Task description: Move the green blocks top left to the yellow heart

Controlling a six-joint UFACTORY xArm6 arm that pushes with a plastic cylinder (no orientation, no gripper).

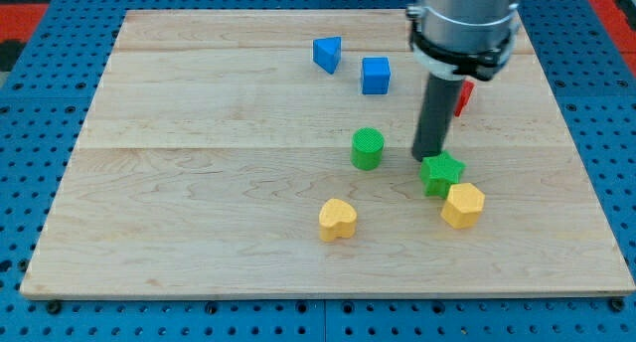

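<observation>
A yellow heart lies low on the wooden board, a little right of centre. A green cylinder stands above and to the right of it. A green star lies further to the view's right, touching a yellow hexagon at its lower right. My tip is at the green star's upper left edge, touching it or nearly so, to the right of the green cylinder.
A blue triangle and a blue cube lie near the view's top. A red block is partly hidden behind the rod. The board sits on a blue pegboard table.
</observation>
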